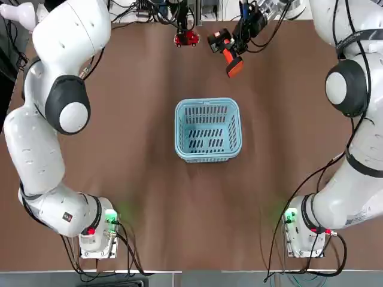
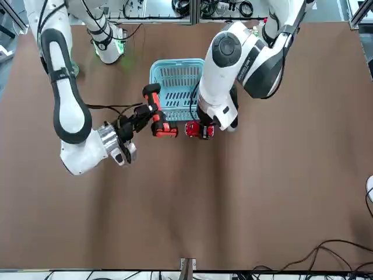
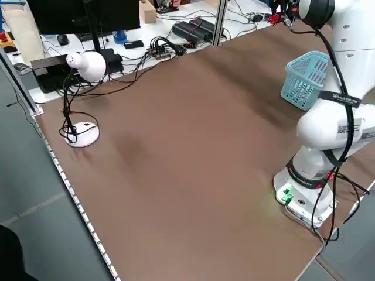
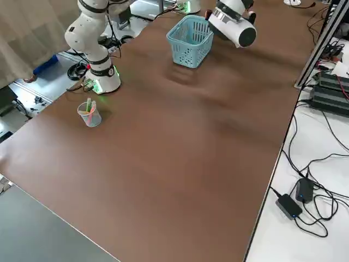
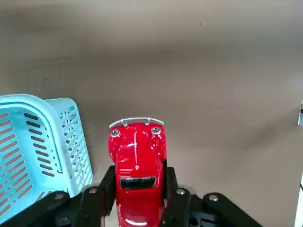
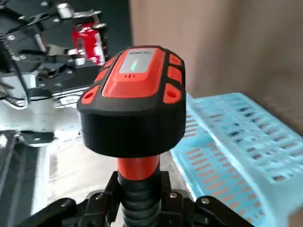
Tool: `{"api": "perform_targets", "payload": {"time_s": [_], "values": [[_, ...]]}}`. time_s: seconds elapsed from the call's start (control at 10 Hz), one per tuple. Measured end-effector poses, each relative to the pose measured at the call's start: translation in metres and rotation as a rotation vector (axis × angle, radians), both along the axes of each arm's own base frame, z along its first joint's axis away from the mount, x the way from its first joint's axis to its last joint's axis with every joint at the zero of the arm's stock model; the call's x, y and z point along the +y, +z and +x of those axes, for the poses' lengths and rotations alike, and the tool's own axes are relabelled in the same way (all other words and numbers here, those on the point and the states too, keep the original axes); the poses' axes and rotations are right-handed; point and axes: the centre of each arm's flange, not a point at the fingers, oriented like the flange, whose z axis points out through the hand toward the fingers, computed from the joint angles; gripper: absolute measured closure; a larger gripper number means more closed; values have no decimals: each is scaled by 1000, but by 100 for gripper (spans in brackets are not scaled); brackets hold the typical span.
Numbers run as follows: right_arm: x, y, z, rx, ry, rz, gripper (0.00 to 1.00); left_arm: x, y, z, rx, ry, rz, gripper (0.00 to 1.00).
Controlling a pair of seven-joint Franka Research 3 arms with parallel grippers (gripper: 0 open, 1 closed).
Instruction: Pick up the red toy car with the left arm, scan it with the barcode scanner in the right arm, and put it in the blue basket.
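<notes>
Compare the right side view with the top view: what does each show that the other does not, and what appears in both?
Only the right side view: a cup holding pens stands on the table, near one arm's base.

Only the top view: the red toy car is gripped in the left gripper, and the barcode scanner is held by the right gripper, both beyond the basket.

Both: the blue basket, the brown table and parts of the white robot arms.
</notes>
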Motion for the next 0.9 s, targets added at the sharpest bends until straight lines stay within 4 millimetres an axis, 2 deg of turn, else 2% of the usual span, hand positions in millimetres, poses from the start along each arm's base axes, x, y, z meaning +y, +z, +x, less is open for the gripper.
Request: {"api": "perform_targets", "payload": {"time_s": [0.1, 0.4, 0.5, 0.6, 0.9], "values": [[-25, 10, 12, -25, -18, -77, 63, 0, 0, 0, 1, 0, 1, 56], [-132, 42, 39, -101, -59, -330, 63, -1, 3, -2, 1, 9, -4, 56], [-158, 57, 44, -140, -64, -454, 63, -5, 7, -9, 6, 9, -8, 56], [-173, 72, 47, -185, -58, -585, 63, -12, 8, -22, 20, -7, -6, 56], [-194, 109, 51, -291, -85, -859, 63, -35, 2, -77, 109, -59, -20, 56]]}}
